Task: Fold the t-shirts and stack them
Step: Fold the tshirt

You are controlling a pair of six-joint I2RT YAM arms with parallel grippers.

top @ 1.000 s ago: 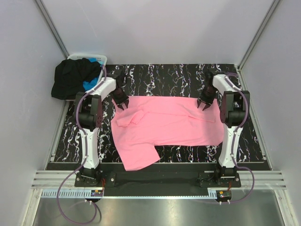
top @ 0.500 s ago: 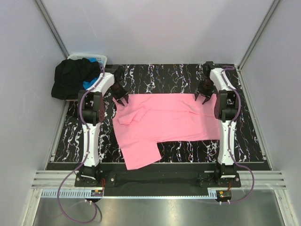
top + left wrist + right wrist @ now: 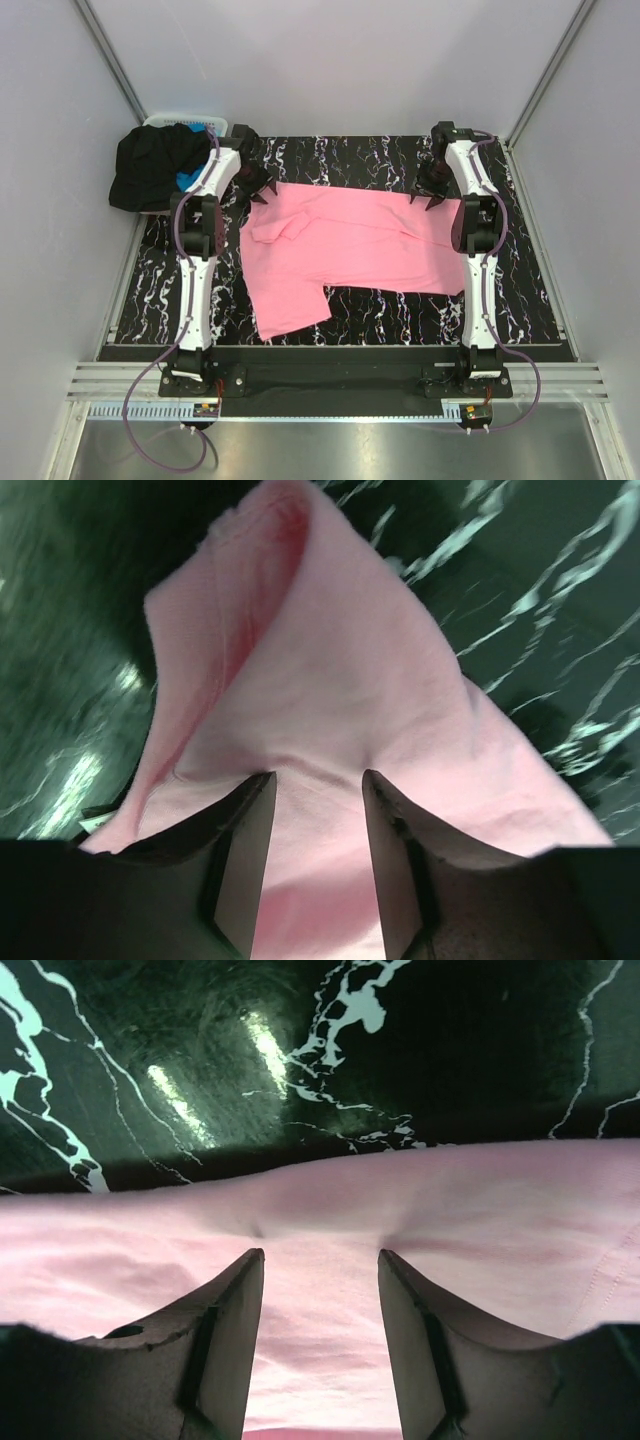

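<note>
Left gripper [image 3: 256, 190] and right gripper [image 3: 428, 196]: shifted farther back, each open on the far hem of the pink t-shirt [image 3: 350, 245], spread across the marbled table [image 3: 340, 155]. Black t-shirt [image 3: 150, 165], blue t-shirt [image 3: 188, 180]: heaped on white basket [image 3: 185, 122], far left, touching the left arm.

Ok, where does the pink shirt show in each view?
Top external: pink shirt spread across mid-table.
Left wrist: it fills the centre, bunched into a ridge.
Right wrist: it forms a band across the lower half.
Shared landmark: the black marbled table, behind it in every view.
</note>
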